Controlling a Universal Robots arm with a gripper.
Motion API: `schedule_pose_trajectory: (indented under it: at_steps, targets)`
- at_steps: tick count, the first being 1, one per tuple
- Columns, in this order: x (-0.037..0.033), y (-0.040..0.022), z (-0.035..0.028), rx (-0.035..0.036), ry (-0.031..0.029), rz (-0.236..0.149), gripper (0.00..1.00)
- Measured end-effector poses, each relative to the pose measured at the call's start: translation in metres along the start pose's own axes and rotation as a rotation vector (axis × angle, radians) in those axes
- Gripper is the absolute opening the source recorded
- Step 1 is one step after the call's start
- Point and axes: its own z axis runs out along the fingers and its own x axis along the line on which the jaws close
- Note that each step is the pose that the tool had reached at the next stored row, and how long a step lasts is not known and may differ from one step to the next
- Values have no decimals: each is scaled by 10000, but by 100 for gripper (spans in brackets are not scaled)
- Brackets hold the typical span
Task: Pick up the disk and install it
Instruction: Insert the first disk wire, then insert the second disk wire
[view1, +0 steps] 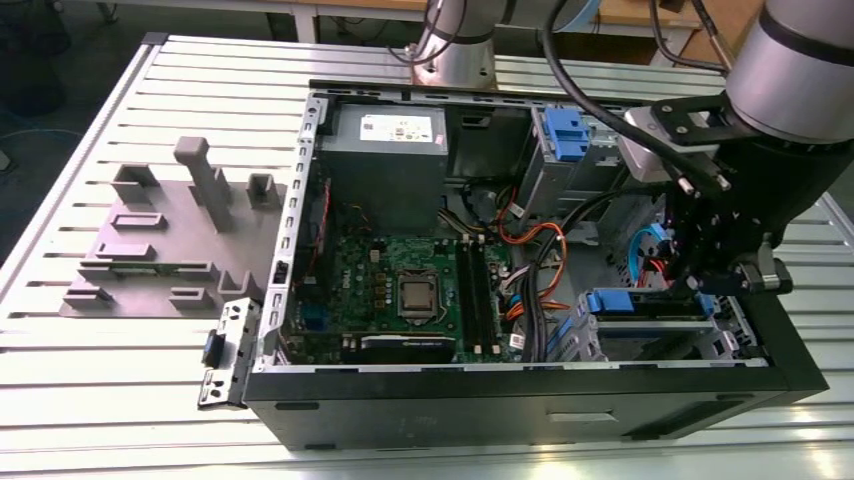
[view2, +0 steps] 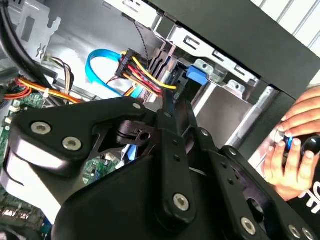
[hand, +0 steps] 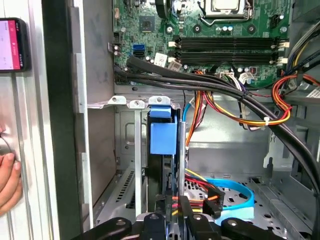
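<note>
The disk (view1: 627, 302) stands on edge in the drive cage at the open computer case's near corner on the exterior view's right; its blue carrier end faces up. In both wrist views I see the blue carrier end (hand: 163, 137) (view2: 194, 76) between the cage's metal walls. My gripper (view1: 697, 285) reaches down into the case right beside the cage. Its fingers (view2: 169, 107) are slightly open, their tips at the disk's end. I cannot tell if they touch it. In the first wrist view the gripper (hand: 177, 209) lines up with the disk's thin edge.
Orange, yellow and red cables (hand: 235, 112) and a blue flat cable (hand: 235, 192) lie close to the cage. The motherboard (view1: 400, 290) and grey power supply (view1: 387, 140) fill the case. A grey fixture (view1: 160, 240) lies on the table. A person's hand (view2: 295, 145) rests outside the case.
</note>
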Motion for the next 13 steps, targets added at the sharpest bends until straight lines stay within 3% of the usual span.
schedule_pose_trajectory:
  at_steps: [4,7,13]
  targets:
    - [0,-1,1,-11,-4,1,23]
    - [0,-1,0,-13,-2,0,11]
    - [0,-2,0,-22,-2,0,11]
